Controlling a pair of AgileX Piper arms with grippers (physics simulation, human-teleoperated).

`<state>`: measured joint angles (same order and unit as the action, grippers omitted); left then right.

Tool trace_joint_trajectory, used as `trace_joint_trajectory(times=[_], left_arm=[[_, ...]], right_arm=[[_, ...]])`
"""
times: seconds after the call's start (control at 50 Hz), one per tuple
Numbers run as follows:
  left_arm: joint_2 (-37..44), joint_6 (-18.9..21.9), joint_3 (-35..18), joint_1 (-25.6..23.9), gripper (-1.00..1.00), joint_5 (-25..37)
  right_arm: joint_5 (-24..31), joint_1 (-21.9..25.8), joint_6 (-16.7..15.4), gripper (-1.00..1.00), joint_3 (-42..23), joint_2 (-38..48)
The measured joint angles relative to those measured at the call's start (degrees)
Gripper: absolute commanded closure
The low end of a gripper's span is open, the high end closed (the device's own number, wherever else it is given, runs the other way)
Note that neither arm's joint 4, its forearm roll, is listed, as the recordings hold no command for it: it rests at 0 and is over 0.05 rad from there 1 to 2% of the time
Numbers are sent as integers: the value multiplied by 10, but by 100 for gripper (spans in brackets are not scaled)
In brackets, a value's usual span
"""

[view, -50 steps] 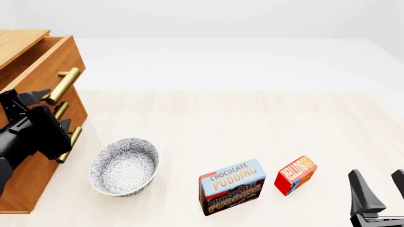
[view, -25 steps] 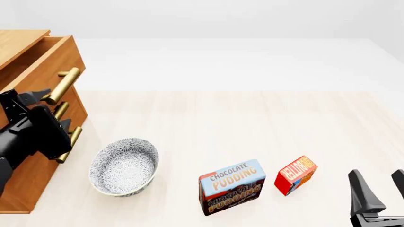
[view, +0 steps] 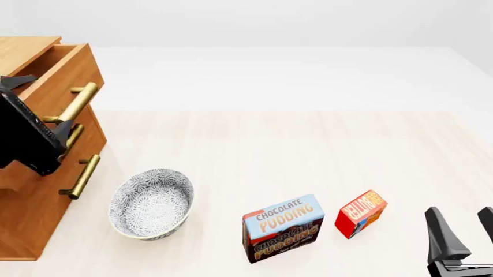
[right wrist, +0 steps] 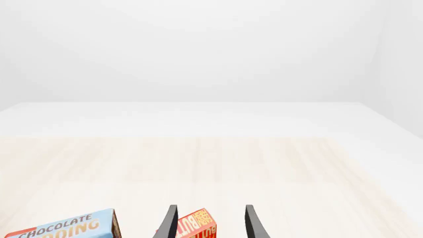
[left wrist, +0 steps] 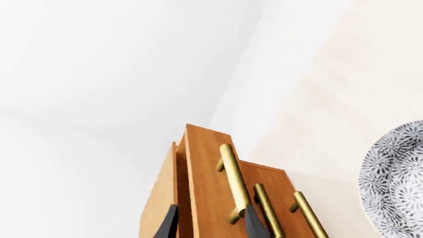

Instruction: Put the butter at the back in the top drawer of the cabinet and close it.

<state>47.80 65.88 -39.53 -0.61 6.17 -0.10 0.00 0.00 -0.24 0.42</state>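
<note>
Front view. The cabinet (view: 38, 190) stands at the left edge of the frame, its top drawer (view: 66, 78) pulled out. The left gripper (view: 34, 124) sits against the drawer fronts; its fingers, seen in the left wrist view, are spread wide, one tip on either side of the drawer front. The butter (view: 361, 213) stands at lower right beside the pudding box (view: 283, 228). The right gripper (view: 462, 234), lower right corner, is spread apart and holds nothing. A bowl (view: 152, 203) lies at lower left.

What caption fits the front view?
Top drawer open, left pincer by its handle; bowl, pudding and butter on the table.
</note>
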Motion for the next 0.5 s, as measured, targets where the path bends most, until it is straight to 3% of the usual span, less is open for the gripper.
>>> trace_joint_trajectory(times=[0.18, 0.5], left_arm=[[-59, -63, -86, -22, -100, 136], [-76, -138, -185, -34, -100, 265]], right_arm=[[0, 0, 0, -100, 0, 0], [0, 0, 0, -100, 0, 0]])
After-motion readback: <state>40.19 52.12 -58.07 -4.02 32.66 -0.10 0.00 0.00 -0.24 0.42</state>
